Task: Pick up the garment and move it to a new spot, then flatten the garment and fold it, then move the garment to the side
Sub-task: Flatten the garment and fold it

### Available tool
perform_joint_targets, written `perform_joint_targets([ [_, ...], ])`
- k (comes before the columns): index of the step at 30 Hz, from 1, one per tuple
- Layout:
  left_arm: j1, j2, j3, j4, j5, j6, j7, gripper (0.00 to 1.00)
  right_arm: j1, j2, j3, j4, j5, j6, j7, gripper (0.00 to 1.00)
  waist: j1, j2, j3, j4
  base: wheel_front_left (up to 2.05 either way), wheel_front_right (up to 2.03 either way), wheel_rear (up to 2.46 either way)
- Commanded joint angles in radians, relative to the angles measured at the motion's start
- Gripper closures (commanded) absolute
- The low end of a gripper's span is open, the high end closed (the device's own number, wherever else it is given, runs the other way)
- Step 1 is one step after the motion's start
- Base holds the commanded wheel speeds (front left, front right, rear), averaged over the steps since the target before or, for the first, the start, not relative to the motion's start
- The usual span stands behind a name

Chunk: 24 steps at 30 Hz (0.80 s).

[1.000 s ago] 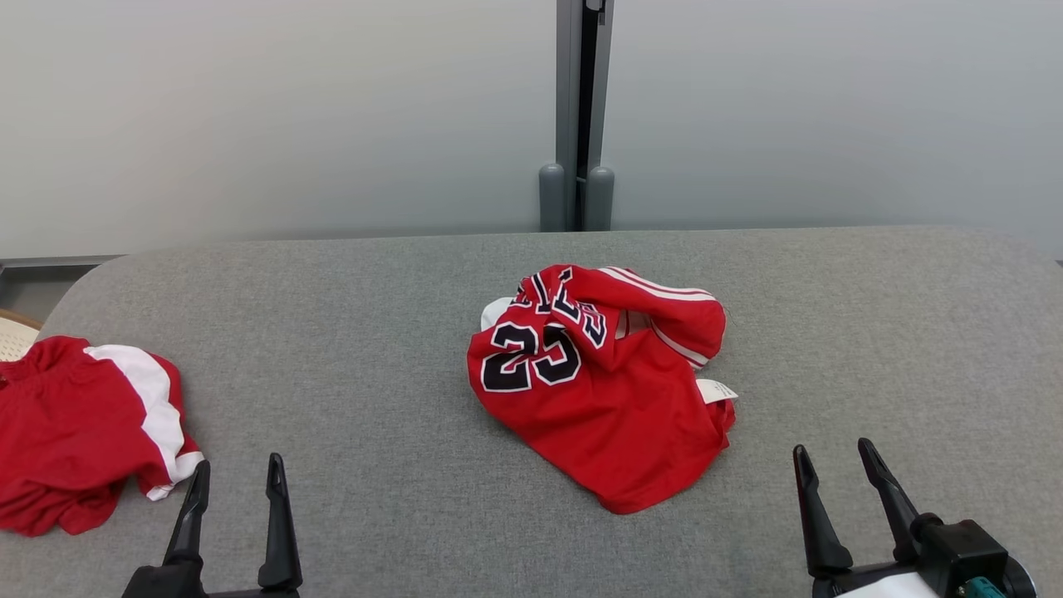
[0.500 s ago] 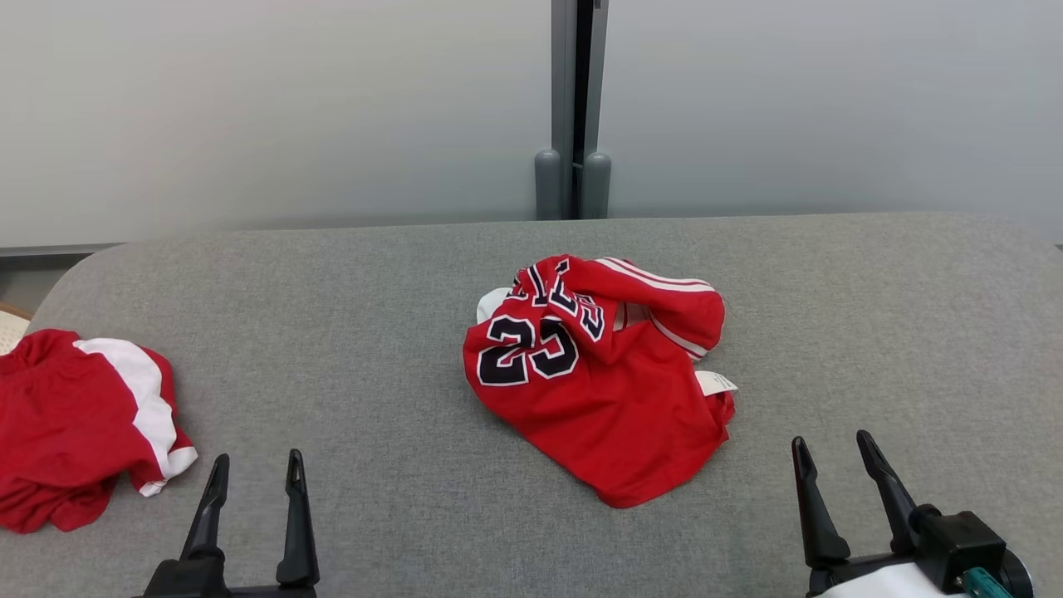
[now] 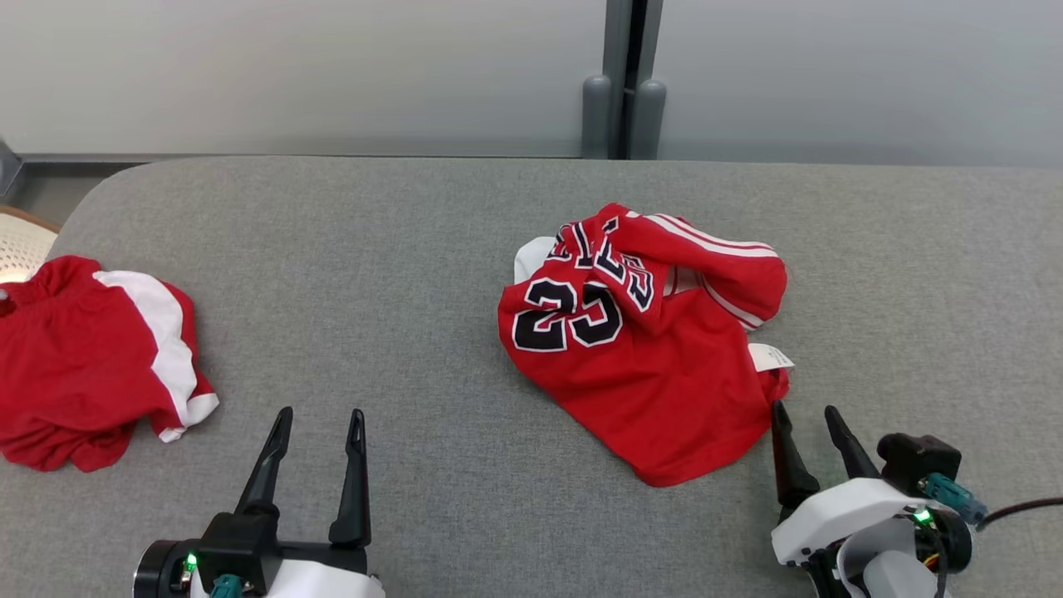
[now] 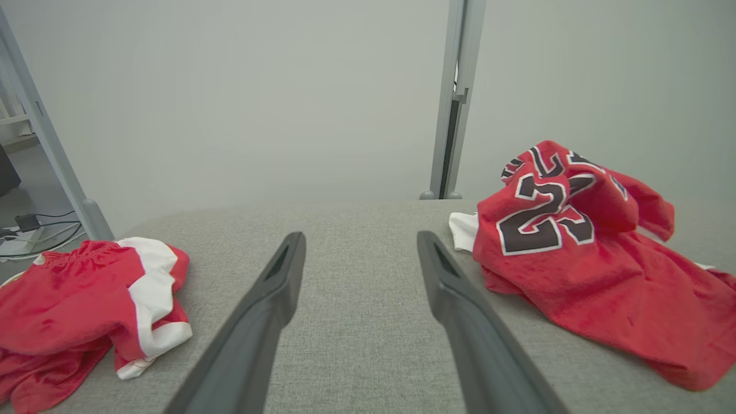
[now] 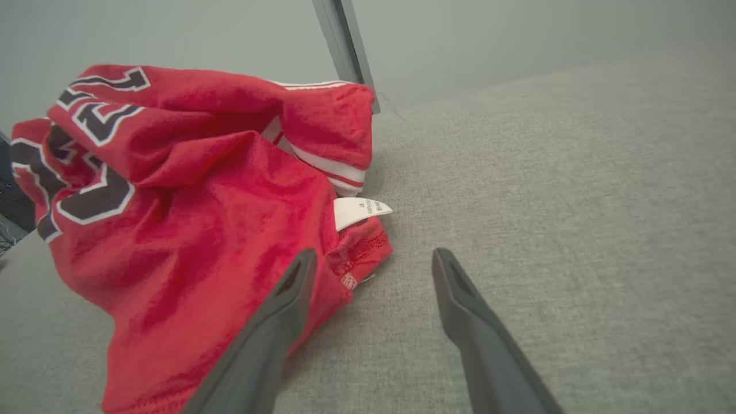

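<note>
to my far left on the grey fabric bench [image 3: 399,249] lies a second red garment [image 3: 83,365] with a broad white stripe, bunched up and well apart from the jersey. a cream woven thing [image 3: 21,249] peeks in behind it. a grey post [image 3: 624,75] rises behind the bench's back edge, between pale wall panels. bare bench lies between my left end effector [image 3: 320,413] and the jersey; that end effector is spread open and empty. my right end effector [image 3: 804,407] is open and empty too, its tips just beside the jersey's near right corner. in the right wrist view one finger lies over the hem; i cannot tell whether it touches.

the jersey [image 3: 656,374] sits right of the bench's middle, a crumpled red heap with white-striped trim folded over at the top.

a black, white-outlined "23" [image 3: 567,314] reads clearly; the lettering above it is too creased to read. a white tag [image 3: 771,357] sticks out at the right, its print too small to read.
</note>
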Motion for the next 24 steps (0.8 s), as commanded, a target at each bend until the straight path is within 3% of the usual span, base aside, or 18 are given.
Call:
perform_joint_targets([
  [1,-0.020,0.004,0.000,-0.001,-0.004,-0.001,0.000,0.00,-0.019,-0.002,0.007,0.015,0.012,0.000,-0.001,0.00,0.0000,0.0000,0.015,0.012,0.00,0.00,0.00],
  [6,-0.037,0.004,-0.013,0.003,-0.017,0.003,0.000,0.00,-0.096,-0.002,0.053,0.139,0.058,0.000,-0.001,0.00,0.0000,0.0000,0.038,0.016,0.00,0.00,0.00],
  [7,-0.040,0.004,-0.014,0.003,-0.020,0.002,0.000,0.00,-0.108,-0.002,0.059,0.159,0.064,0.000,-0.001,0.15,0.0000,0.0000,0.042,0.017,0.00,0.00,0.00],
  [8,-0.041,0.004,-0.016,0.003,-0.021,0.003,0.000,0.00,-0.119,-0.002,0.070,0.179,0.071,0.000,-0.001,0.49,0.0000,0.0000,0.047,0.018,0.00,0.00,0.00],
  [9,-0.044,0.004,-0.018,0.003,-0.022,0.002,0.000,0.00,-0.130,-0.002,0.078,0.197,0.074,0.000,0.000,0.66,0.0000,0.0000,0.052,0.018,0.00,0.00,0.00],
  [10,-0.047,0.004,-0.020,0.002,-0.025,0.002,0.000,0.00,-0.135,-0.002,0.080,0.213,0.079,0.000,0.000,1.00,0.0000,0.0000,0.055,0.020,0.00,0.00,0.00],
  [13,-0.054,0.004,-0.023,0.001,-0.029,0.002,0.000,0.00,-0.141,-0.001,0.065,0.217,0.145,0.000,0.000,1.00,0.0000,0.0000,0.059,0.022,0.00,0.00,0.00],
  [15,-0.052,0.004,-0.021,0.001,-0.033,0.003,0.000,0.00,-0.128,-0.001,0.036,0.171,0.276,0.000,0.000,1.00,0.0000,0.0000,0.057,0.022,0.00,0.00,0.00],
  [19,-0.038,0.004,-0.007,0.002,-0.037,0.002,0.000,0.00,-0.100,-0.005,0.000,-0.007,0.482,0.000,-0.001,1.00,0.0000,0.0000,0.048,0.001,0.00,0.00,0.00],
  [24,-0.028,0.004,-0.004,0.005,-0.030,-0.011,0.000,0.00,-0.106,-0.033,-0.091,-0.213,0.589,0.000,-0.001,1.00,0.0000,0.0000,0.027,-0.046,0.00,0.00,0.00],
])
